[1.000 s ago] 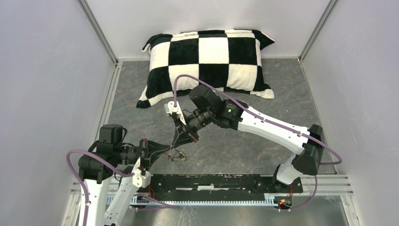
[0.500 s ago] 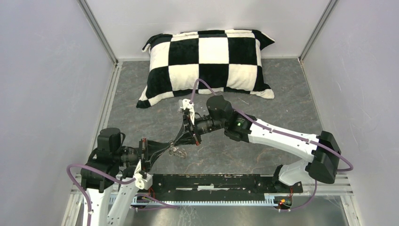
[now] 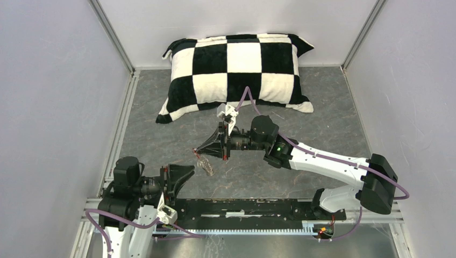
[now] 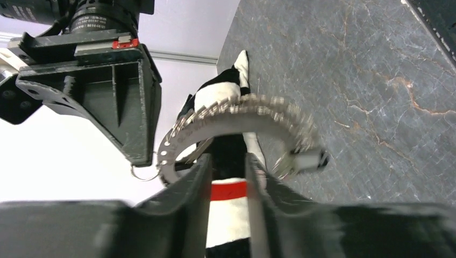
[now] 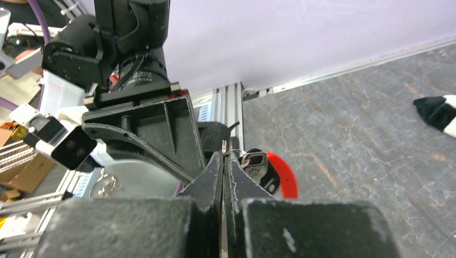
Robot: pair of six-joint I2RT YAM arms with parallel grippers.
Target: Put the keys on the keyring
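My right gripper (image 3: 197, 152) points left over the middle of the floor, shut on the thin wire of the keyring (image 3: 204, 163), which dangles below its tips. In the left wrist view the keyring's silvery coil (image 4: 242, 110) arcs from the right gripper (image 4: 141, 161), and a key (image 4: 307, 160) hangs blurred at its right end. The right wrist view shows a key (image 5: 256, 164) and the red sleeve (image 5: 287, 180) just past the shut right gripper (image 5: 223, 153). My left gripper (image 3: 189, 171) sits low left of the ring, apart from it. Its jaws stand slightly apart, with a red band (image 4: 228, 190) showing through the gap.
A black-and-white checked pillow (image 3: 236, 70) lies against the back wall. Grey marbled floor (image 3: 301, 123) spreads around the arms. A black rail (image 3: 242, 207) runs along the near edge between the arm bases. Plain walls close in left and right.
The left gripper has stayed about where it was and its jaws have parted a little. The right arm turned its gripper and raised it a little; the keyring now hangs from its tips alone.
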